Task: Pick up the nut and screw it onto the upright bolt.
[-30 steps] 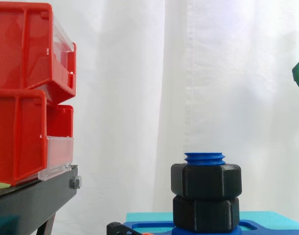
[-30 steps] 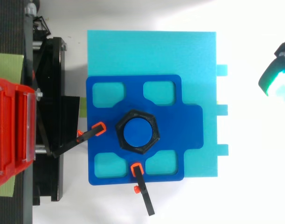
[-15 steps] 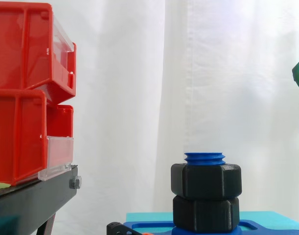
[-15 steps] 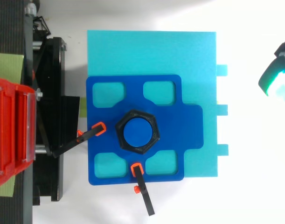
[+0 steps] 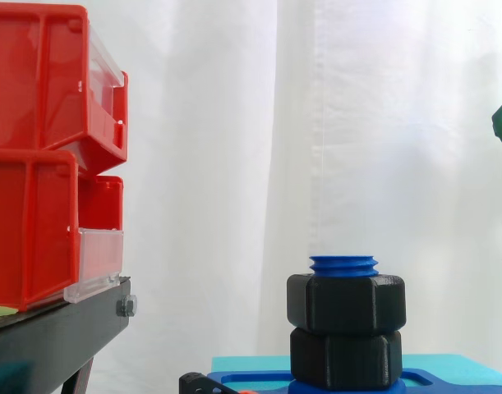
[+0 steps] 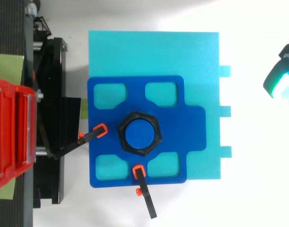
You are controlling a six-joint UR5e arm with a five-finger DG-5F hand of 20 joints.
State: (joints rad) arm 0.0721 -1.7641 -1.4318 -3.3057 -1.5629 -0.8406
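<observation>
The black nut (image 5: 346,302) sits threaded on the upright blue bolt (image 5: 343,263), atop a lower nut (image 5: 345,358), mid blue plate (image 6: 187,124). Open room surrounds it above the cyan board (image 6: 153,52). The hand (image 6: 275,81) hangs at the right edge, well apart; its grasp cannot be told.

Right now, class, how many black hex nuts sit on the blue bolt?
2. The upper nut sits just below the top of the blue bolt; the lower nut directly beneath it, on the blue base plate.

Open above bolt (image 5: 343,263); red bins (image 5: 37,148) well apart.
</observation>
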